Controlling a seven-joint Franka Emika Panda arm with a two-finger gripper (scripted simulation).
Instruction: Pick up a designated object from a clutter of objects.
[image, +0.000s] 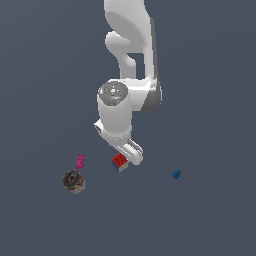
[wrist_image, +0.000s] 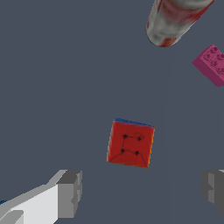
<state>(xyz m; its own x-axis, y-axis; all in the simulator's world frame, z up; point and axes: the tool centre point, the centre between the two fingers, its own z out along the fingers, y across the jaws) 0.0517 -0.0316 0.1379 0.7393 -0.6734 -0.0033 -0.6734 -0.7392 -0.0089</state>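
The designated object, a small cube (image: 119, 161) with a red top face and blue and pale sides, rests on the dark grey floor. The arm's white hand (image: 131, 150) hovers right over it and partly covers it in the exterior view. In the wrist view the cube (wrist_image: 131, 143) shows its red top with a thin blue edge. My gripper (wrist_image: 142, 192) is open and holds nothing. One grey fingertip (wrist_image: 70, 192) and the other (wrist_image: 214, 190) stand wide apart, and the cube lies beyond the gap between them, touching neither.
The rest of the clutter lies around the cube. A dark round can (image: 74, 181) (wrist_image: 173, 19) and a pink studded block (image: 80, 161) (wrist_image: 213, 64) are on the exterior view's left. A tiny blue piece (image: 176, 174) is on its right.
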